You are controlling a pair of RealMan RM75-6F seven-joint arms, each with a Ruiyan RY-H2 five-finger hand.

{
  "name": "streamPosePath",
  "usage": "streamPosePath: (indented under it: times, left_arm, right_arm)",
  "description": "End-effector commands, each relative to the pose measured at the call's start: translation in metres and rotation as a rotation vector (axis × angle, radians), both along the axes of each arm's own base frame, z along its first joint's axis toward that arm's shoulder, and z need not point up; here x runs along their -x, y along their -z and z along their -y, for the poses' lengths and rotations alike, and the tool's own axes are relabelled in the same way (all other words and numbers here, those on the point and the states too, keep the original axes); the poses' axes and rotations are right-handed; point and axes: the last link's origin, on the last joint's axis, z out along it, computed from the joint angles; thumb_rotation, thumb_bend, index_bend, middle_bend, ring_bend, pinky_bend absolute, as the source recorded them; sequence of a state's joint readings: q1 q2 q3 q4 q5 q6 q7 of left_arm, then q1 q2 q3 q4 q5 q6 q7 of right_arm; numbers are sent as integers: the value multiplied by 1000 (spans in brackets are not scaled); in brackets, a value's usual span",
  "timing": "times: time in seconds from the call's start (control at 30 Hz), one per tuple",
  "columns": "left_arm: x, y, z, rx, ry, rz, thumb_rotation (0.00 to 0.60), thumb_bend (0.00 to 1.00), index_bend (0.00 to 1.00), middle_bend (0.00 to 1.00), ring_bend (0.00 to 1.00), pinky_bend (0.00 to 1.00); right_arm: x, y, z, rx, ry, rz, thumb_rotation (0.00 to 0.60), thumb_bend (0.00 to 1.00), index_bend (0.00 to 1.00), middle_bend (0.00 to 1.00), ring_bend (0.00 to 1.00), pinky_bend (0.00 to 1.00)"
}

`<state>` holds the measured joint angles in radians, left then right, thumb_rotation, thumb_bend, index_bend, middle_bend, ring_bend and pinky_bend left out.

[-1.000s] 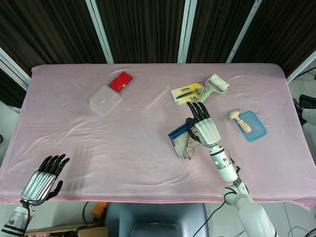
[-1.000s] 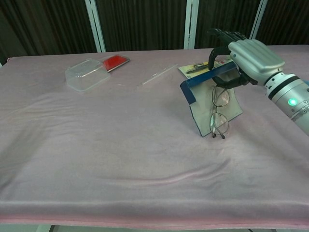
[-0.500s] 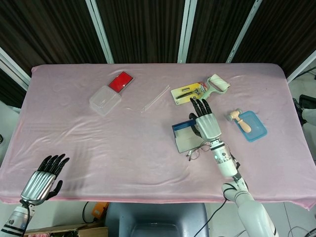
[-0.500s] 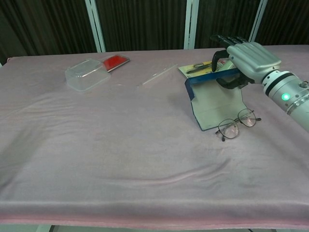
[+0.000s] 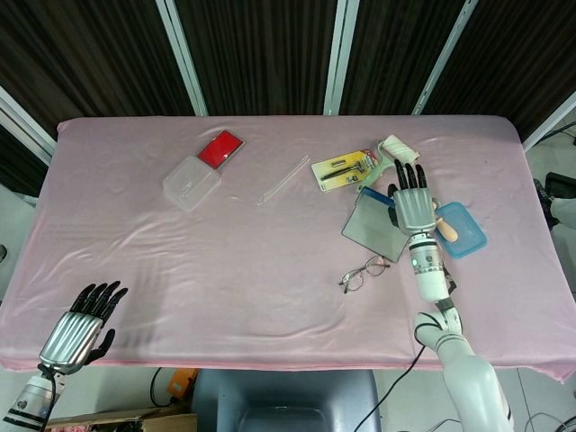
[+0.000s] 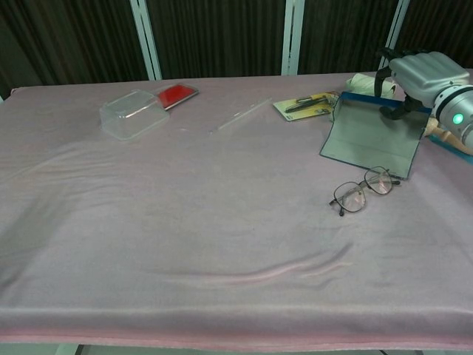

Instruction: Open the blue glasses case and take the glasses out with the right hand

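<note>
Beside the glasses (lying apart), right hand grips the open blue glasses case

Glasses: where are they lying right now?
The glasses lie on the pink cloth right of centre, just in front of the blue case held by the right hand.

A matt pink cloth table cover, softly wrinkled, lies under everything. The round thin-rimmed wire glasses look like dark metal with clear, glossy lenses. The open blue glasses case shows a dull grey lining. The right hand has a satiny silver metallic shell and black matt fingers. The clear rectangular plastic box is glossy and see-through, its red lid smooth
</note>
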<state>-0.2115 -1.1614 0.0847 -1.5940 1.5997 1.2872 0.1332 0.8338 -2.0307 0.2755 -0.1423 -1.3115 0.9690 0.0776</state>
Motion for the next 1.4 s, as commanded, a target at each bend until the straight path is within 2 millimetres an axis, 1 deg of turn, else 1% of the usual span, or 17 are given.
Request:
streamPosePath:
  times: [0.03, 0.1, 0.17, 0.2, 0.27, 0.3, 0.37, 0.47, 0.53, 0.67, 0.73, 0.8, 0.93, 1.0, 1.1, 1.23, 1.4]
  left_arm:
    - [0, 1, 0, 0, -2, -2, 600, 495, 0, 0, 0, 36]
    - [0, 1, -1, 0, -4, -3, 600, 496, 0, 0, 0, 36]
    - [1, 1, -2, -1, -8, -5, 600, 496, 0, 0, 0, 36]
    - [1, 1, -2, 0, -10, -6, 600, 496, 0, 0, 0, 36]
    - [1, 1, -3, -1, -12, -6, 600, 496, 0, 0, 0, 36]
    - [1, 1, -3, -1, -13, -6, 600, 495, 0, 0, 0, 37]
    - [1, 1, -3, -1, -13, -5, 600, 495, 0, 0, 0, 37]
    - [1, 1, -3, -2, -14, -5, 600, 496, 0, 0, 0, 37]
    - [1, 1, -3, -1, -13, -4, 600, 496, 0, 0, 0, 37]
    - [-1, 3, -1, 6, -4, -7, 600, 496, 0, 0, 0, 37]
    - [-2, 3, 0, 5, -1, -7, 600, 496, 0, 0, 0, 37]
    - [-2, 3, 1, 2, 1, -7, 600, 497, 0, 0, 0, 38]
    - [-2, 2, 2, -2, 5, -4, 600, 496, 0, 0, 0, 38]
    - [-2, 1, 2, -3, 6, -3, 600, 496, 0, 0, 0, 38]
    - [-2, -1, 2, -7, 8, 5, 600, 495, 0, 0, 0, 38]
    - [-2, -2, 3, -8, 14, 5, 600, 496, 0, 0, 0, 38]
    - [-2, -1, 3, -5, 12, 4, 600, 497, 0, 0, 0, 38]
  right_arm:
    - [3, -6, 5, 15, 30, -10, 600, 504, 562, 101, 22, 0]
    - [5, -7, 6, 16, 47, -11, 600, 505, 553, 96, 20, 0]
    - [8, -8, 7, 12, 69, -13, 600, 504, 505, 81, 11, 0]
    - [9, -7, 7, 6, 76, -11, 600, 504, 456, 67, 6, 0]
    - [12, -6, 7, -10, 89, -11, 600, 501, 305, 28, 1, 0]
    - [13, -6, 7, -17, 90, -13, 600, 476, 199, 9, 0, 0]
    - [13, -7, 7, -19, 90, -13, 600, 437, 117, 2, 0, 0]
    - [14, -8, 6, -19, 79, -5, 600, 308, 6, 0, 0, 0]
    - [14, -12, 4, -14, 49, 25, 600, 272, 0, 0, 0, 0]
    - [4, -23, -13, -60, -142, 113, 600, 243, 1, 0, 0, 0]
    - [-4, -22, -25, -140, -236, 178, 600, 242, 37, 0, 0, 0]
    - [-11, -24, -39, -218, -309, 199, 600, 240, 128, 0, 0, 0]
    - [-25, -28, -65, -332, -430, 71, 600, 243, 343, 0, 0, 0]
    - [-28, -31, -72, -356, -455, 24, 600, 291, 460, 0, 0, 0]
    - [-30, -36, -78, -386, -466, -20, 600, 361, 570, 0, 0, 0]
    - [-22, -34, -80, -450, -425, -33, 600, 458, 607, 0, 0, 0]
    - [-10, -23, -83, -498, -393, -64, 600, 481, 621, 0, 0, 0]
